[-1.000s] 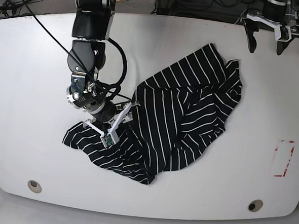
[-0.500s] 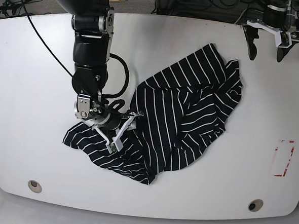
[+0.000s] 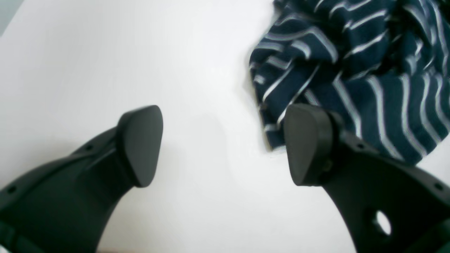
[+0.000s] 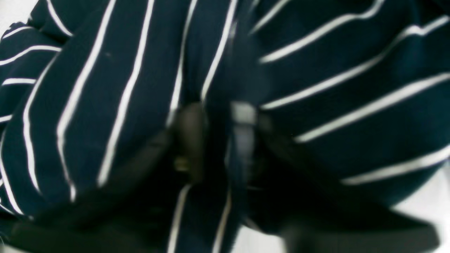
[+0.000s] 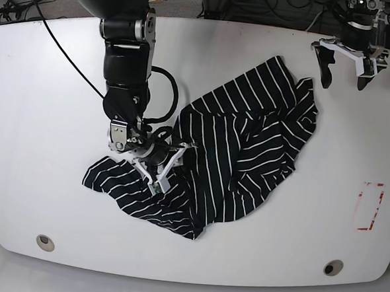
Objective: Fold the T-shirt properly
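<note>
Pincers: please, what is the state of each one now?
Left pincer: open, holding nothing, over the table.
Right pincer: closed on a fold of the T-shirt.

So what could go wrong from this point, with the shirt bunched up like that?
1. The right claw is down in the crumpled middle of the T-shirt, closing on a ridge of cloth. It may pinch several layers at once, so a pull would drag the heap rather than spread it.
2. The left claw hangs open beside the shirt's far corner, holding nothing. With that end free, the whole shirt could slide across the table.
</note>
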You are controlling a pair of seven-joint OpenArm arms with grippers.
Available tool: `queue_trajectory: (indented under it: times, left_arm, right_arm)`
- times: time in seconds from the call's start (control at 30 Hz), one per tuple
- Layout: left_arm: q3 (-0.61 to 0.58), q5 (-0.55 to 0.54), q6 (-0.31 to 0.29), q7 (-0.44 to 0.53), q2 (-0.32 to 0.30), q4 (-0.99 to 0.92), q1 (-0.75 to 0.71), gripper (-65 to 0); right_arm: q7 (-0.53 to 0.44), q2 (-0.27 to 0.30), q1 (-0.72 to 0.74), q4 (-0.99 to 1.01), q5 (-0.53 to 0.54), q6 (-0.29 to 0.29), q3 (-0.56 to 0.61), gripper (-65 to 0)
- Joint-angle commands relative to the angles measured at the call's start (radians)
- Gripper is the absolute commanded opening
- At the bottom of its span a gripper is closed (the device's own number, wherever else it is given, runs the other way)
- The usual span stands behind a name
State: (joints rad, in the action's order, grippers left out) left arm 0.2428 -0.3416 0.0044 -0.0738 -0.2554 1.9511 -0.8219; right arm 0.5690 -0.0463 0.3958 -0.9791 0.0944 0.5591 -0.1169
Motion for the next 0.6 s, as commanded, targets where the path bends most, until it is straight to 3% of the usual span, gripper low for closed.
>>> queue_trajectory:
  times: [0.0,0.07,0.3,0.57]
  left_arm:
    - [-0.006,-0.003,0.001,0.015,-0.006,0.018,0.020,-14.3]
    - [-0.007,-0.003,0.001,-0.021,-0.006,0.018,0.043,-14.3]
    - [-0.009,-0.004,0.001,-0.148,-0.003,0.018,0.092,-14.3]
    - [-0.063,-0.006,0.001,-0.229,-0.003,0.018,0.163,-14.0]
  right_arm:
    - [-0.016,0.004,0.018,-0.039,0.014,0.009,0.000,-59.6]
    - [-0.008,0.004,-0.008,-0.099,0.015,0.006,0.000,-63.7]
    - [0.067,0.003,-0.134,-0.361,0.015,0.005,0.006,-61.7]
    - [0.104,0.003,-0.214,-0.461,0.015,0.011,0.006,-61.5]
